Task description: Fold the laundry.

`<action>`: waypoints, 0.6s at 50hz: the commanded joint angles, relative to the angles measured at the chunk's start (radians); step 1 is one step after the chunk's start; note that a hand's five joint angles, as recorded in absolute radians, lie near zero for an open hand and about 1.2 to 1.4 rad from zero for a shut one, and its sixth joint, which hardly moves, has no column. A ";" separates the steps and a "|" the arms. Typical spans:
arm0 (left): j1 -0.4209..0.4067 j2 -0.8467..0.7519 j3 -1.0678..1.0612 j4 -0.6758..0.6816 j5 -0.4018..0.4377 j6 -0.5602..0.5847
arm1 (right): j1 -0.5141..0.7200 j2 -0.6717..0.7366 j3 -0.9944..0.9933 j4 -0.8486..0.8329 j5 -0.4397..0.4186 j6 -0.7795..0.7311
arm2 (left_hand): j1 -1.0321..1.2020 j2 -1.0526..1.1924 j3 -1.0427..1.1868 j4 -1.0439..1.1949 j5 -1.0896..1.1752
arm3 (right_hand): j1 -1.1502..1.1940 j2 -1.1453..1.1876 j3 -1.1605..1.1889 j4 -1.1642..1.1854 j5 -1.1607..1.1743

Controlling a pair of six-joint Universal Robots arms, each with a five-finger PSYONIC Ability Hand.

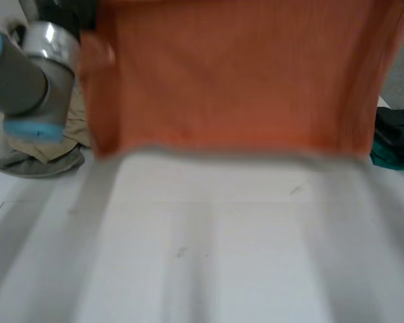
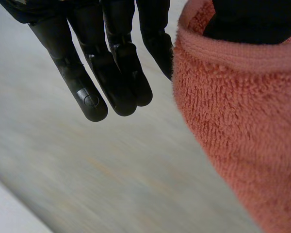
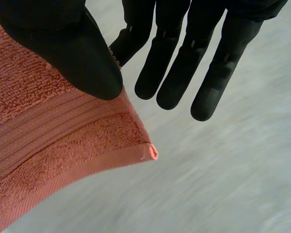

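The orange towel (image 1: 229, 74) hung spread across the upper part of the frame, above the white table (image 1: 209, 256). The left hand (image 2: 121, 73) and the right hand (image 3: 77, 53) each pinched its edge with the thumb, the other fingers straight. Lowering both hands evenly would probably keep it flat.

left arm (image 1: 27, 81): grey joint, light-blue cap | fingers (image 2: 89, 97): black, segmented

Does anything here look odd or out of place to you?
Nothing stands out. The towel hangs spread above the table, pinched along its top edge by the left hand and the right hand. It looks whole. A beige heap and a dark heap lie at the table's sides.
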 commanded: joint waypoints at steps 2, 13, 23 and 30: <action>0.006 0.041 -0.016 0.150 0.001 -0.089 | 0.014 -0.066 0.066 -0.231 -0.006 0.028 | 0.230 0.195 0.202 0.195 0.238 | 0.256 0.214 0.206 0.199 0.206; 0.026 0.125 -0.363 -0.025 0.011 -0.091 | 0.028 -0.072 0.429 -0.144 -0.086 0.031 | 0.230 0.195 0.202 0.195 0.238 | 0.256 0.214 0.206 0.199 0.206; 0.034 0.043 -0.676 0.019 0.051 -0.080 | 0.022 -0.040 0.801 -0.113 -0.148 0.038 | 0.230 0.195 0.202 0.195 0.238 | 0.256 0.214 0.206 0.199 0.206; 0.052 -0.100 -0.748 0.036 0.068 -0.025 | 0.019 0.003 0.939 -0.122 -0.148 0.042 | -0.165 -0.200 -0.194 -0.200 -0.157 | 0.256 0.214 0.206 0.199 0.206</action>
